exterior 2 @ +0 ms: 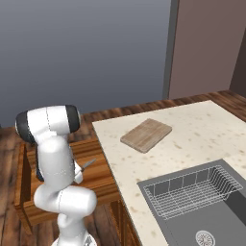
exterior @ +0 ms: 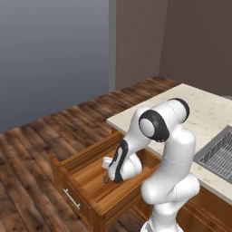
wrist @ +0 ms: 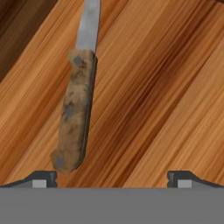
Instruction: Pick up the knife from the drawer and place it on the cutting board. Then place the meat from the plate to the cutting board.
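Now the gripper [wrist: 112,177] is spread fully wide, nothing held; the knife [wrist: 76,111] is seen left of centre on the drawer [wrist: 166,87] floor, handle end just above the left fingertip [wrist: 43,178].

- Left base view looks down from behind the arm, left of the gripper [exterior: 108,174], over the open drawer [exterior: 97,192].
- Right base view looks from its right, farther off, sharing drawer and counter [exterior 2: 192,139].
- Hand view sits close above the knife [wrist: 76,116].
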Motion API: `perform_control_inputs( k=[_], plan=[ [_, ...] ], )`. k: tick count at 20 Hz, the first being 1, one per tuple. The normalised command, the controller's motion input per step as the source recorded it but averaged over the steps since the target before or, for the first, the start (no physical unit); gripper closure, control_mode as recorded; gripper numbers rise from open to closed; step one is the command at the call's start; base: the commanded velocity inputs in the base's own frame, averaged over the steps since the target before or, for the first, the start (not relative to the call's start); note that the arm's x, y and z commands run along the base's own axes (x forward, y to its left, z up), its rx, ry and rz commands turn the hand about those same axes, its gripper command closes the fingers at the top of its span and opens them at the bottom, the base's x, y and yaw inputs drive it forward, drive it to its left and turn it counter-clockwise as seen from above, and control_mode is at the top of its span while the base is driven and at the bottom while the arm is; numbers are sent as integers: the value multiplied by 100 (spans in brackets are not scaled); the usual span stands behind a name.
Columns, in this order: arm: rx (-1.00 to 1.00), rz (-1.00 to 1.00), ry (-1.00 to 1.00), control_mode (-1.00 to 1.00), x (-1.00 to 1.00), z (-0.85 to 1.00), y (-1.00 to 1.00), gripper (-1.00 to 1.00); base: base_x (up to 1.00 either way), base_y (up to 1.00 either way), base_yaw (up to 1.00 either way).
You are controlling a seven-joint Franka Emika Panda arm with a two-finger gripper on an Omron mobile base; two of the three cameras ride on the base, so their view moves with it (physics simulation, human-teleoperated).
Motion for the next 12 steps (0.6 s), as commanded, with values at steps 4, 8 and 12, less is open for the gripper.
perform_control_inputs(
  k=[4, 8, 12],
  plan=[
    [0, 0, 0, -100, 5, 0, 8, -100, 0, 0, 0],
    [0, 0, 0, -100, 2, 0, 14, -100, 0, 0, 0],
    [0, 0, 1, -100, 0, 3, 18, -100, 0, 0, 0]
  ],
)
